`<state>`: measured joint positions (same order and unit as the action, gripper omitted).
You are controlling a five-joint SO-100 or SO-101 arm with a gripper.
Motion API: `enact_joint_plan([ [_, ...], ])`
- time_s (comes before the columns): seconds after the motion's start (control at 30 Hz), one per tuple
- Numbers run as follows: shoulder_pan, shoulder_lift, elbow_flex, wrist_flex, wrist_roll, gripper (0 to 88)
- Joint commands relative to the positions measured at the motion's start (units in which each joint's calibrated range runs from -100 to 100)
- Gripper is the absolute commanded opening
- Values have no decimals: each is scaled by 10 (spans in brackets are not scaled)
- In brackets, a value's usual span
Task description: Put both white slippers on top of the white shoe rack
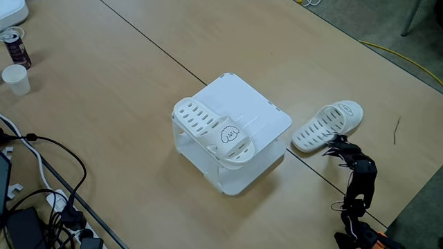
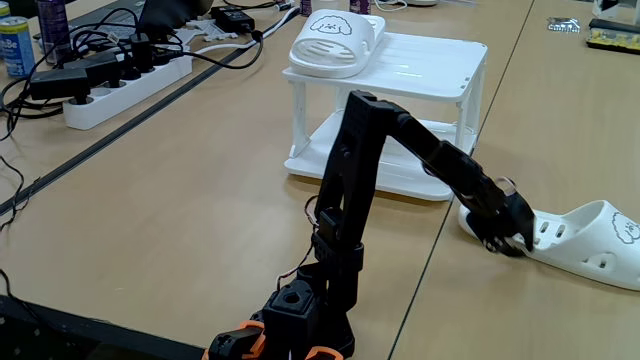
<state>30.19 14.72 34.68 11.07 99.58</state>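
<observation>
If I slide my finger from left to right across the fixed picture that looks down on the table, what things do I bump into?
Paper cup → slipper on the rack → bare part of the shoe rack top → slipper on the table → black tool.

Office or lab meeting room: large joined wood-laminate surface [image 1: 104, 104], grey carpet floor [image 1: 387, 28], power strip [image 2: 120, 85] with tangled cables [image 1: 48, 173], drink can [image 2: 14, 45], paper cup [image 1: 16, 79].
</observation>
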Motion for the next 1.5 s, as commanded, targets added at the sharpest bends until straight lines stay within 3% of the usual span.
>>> enact_joint_plan([
  [0.0, -49, -55, -6, 1, 4, 7],
  [0.3, -96, -58, -92, -5, 4, 7],
  [0.63, -6, -40, -346, -2, 4, 7],
  [0.87, 71, 90, -489, 1, 4, 7],
  [1.23, 97, 350, -723, 6, 4, 7],
  [1.47, 110, 404, -810, 214, 4, 7],
])
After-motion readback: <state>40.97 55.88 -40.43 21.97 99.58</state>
